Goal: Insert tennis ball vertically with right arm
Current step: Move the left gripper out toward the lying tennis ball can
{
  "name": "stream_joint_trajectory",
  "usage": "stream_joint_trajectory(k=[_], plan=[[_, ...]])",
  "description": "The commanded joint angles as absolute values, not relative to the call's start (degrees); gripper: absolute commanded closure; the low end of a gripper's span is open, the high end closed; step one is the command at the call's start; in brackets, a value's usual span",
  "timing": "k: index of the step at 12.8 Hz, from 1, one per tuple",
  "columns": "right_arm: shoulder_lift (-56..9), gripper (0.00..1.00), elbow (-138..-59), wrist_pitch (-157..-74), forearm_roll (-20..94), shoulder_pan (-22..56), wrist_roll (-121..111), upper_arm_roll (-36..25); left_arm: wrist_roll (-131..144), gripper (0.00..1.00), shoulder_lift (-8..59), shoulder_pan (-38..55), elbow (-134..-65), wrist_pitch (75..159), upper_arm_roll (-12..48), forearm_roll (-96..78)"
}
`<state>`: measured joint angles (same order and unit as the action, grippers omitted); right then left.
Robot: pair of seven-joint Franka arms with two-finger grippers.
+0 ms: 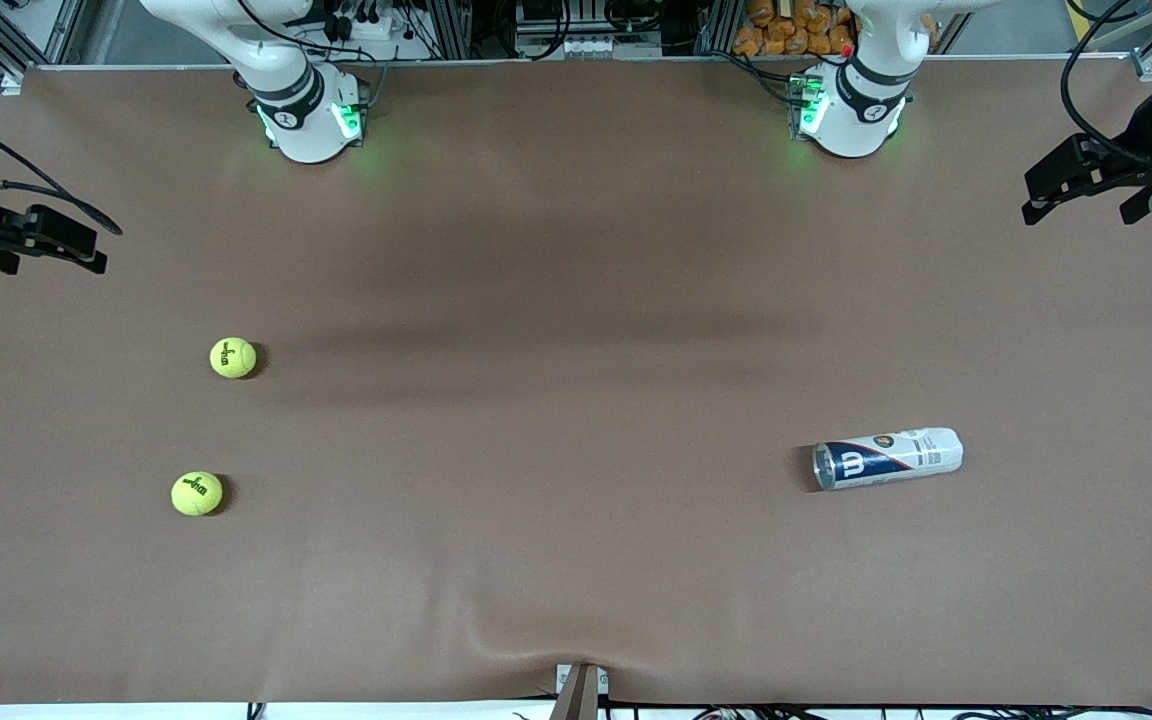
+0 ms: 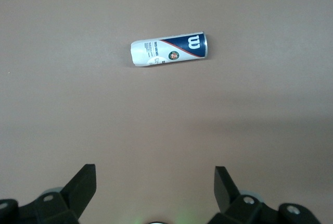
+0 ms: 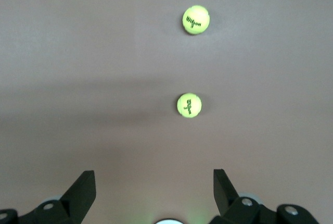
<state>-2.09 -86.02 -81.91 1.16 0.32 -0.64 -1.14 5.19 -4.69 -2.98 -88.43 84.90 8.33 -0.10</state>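
The right gripper [image 3: 154,185] hangs in the air over the right arm's end of the brown table [image 1: 576,300], its fingers spread wide and holding nothing. Two tennis balls lie on the table ahead of it – the farther ball [image 1: 233,358] closer to the gripper, the nearer ball [image 1: 197,493] lower down toward the front camera, the two well apart. The left gripper [image 2: 155,185] waits over the left arm's end, fingers likewise apart and empty. Out in front of it the ball can [image 1: 887,459] lies on its side, its open mouth turned toward the table's middle – well apart from both balls
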Motion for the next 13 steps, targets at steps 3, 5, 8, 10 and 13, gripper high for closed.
stream_joint_trajectory(k=[3,5,8,10,13], plan=[[-4.13,0.0,-84.38,-80.16,2.02,-1.21,-0.35,-1.58,4.75,0.0,-4.05,-3.43,-86.22,82.79,8.09,-0.18],[-4.13,0.0,-86.56,-79.54,2.28,-2.81,-0.35,-1.49,4.4,0.0,-2.73,-3.6,-86.13,82.79,7.82,-0.35],[-4.31,0.0,-87.54,-79.54,2.37,-3.51,-0.7,-1.49,4.22,0.0,-0.8,-2.81,-86.31,82.97,8.35,0.17],[-4.31,0.0,-87.36,-79.8,2.46,-3.08,-0.62,-1.41,4.91,0.0,-0.53,-2.64,-86.31,82.97,8.61,-0.96],[-3.96,0.0,-87.1,-79.28,4.21,-3.25,-0.62,-1.41,-2.15,0.0,-0.35,-2.28,-86.22,82.97,9.58,1.57]])
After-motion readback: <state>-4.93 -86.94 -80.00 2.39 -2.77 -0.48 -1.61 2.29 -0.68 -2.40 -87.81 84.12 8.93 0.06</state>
